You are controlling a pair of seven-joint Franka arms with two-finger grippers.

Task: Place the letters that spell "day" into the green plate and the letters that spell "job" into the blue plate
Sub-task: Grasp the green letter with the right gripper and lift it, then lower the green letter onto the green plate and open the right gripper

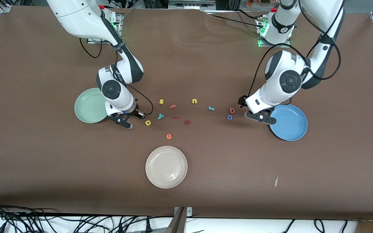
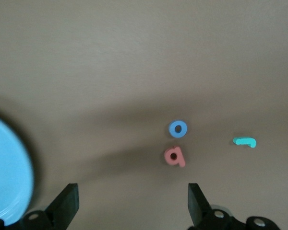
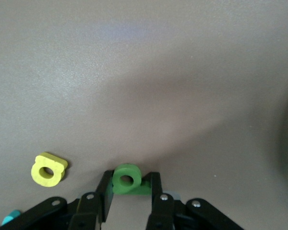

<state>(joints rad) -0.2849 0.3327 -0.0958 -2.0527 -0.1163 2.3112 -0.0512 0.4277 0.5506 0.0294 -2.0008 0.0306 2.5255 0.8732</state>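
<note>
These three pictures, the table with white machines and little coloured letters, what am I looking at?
Two white robot arms work at a brown table. One picture looks down from across the table; the other two come from cameras on each arm's wrist. Small foam letters lie scattered between a pale green plate, a blue plate and an off-white plate. The right gripper has its fingers around the dark green d, beside the yellow a. The left gripper is open, near the blue ring-shaped o and salmon-red b.
</note>
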